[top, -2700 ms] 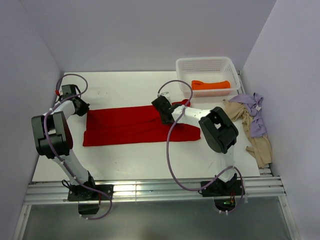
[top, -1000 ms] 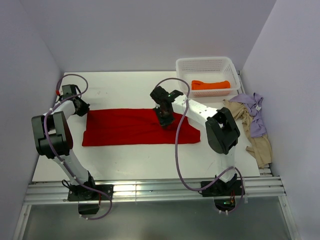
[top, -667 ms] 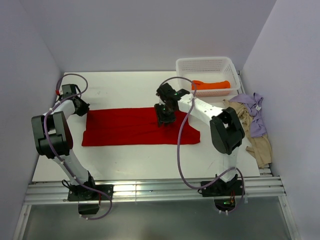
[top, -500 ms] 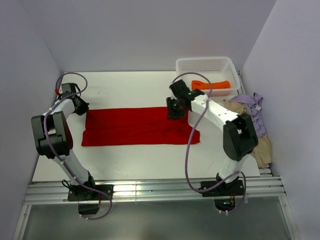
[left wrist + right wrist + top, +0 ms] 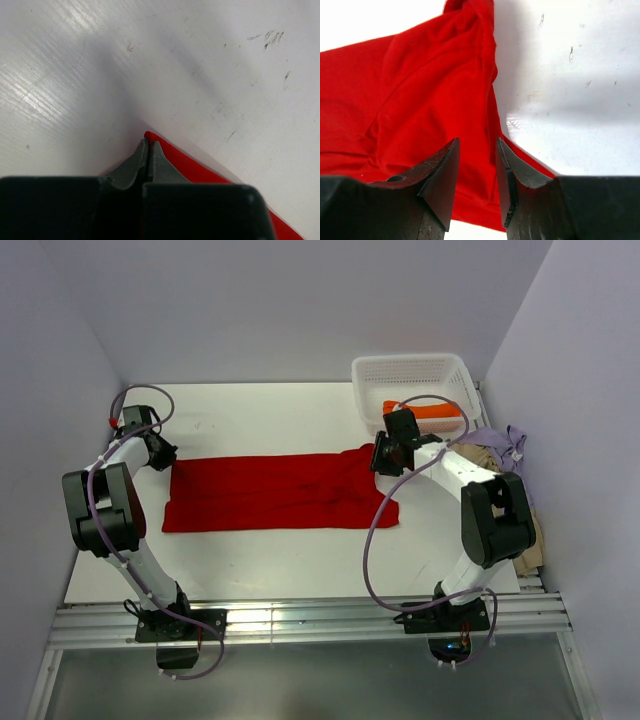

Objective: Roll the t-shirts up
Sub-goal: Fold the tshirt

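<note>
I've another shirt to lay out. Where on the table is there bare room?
Bare table along the near edge, between the red t-shirt and the rail, and at the far side, left of the basket. Crowded right: basket, right gripper, lavender t-shirt.

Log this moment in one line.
left gripper: shut at red t-shirt far-left corner | right gripper: open above its right end | t-shirt: spread out, unrolled

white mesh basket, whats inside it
An orange t-shirt lies in the white mesh basket. The right arm covers its left end; whatever may lie under it cannot be seen.
</note>
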You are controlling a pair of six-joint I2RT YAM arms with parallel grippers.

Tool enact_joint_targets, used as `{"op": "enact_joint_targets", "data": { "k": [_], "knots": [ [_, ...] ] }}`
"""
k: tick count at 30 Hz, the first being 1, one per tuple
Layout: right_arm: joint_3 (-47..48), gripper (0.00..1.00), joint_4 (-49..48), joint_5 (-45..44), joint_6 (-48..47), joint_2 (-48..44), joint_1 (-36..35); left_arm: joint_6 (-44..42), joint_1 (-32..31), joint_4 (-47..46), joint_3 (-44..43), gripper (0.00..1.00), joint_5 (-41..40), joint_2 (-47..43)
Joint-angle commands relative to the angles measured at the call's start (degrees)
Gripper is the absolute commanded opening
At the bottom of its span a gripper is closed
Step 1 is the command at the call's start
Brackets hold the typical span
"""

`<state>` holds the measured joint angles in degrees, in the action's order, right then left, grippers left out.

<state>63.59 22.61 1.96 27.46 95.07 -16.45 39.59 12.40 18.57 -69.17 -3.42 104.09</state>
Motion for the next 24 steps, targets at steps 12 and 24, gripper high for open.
{"op": "enact_joint_targets", "data": {
  "k": [12,24],
  "knots": [
    [-15.2,0.42,-12.9,6.5,1.4,-10.4,0.5,-1.4,0.0,-1.0,-1.6,0.00,-0.7,-0.2],
    [-16.7,0.42,-14.2,5.9,4.1,-9.7,0.5,1.0,0.0,-0.1,0.5,0.55,-4.1,-4.9]
  ]
}}
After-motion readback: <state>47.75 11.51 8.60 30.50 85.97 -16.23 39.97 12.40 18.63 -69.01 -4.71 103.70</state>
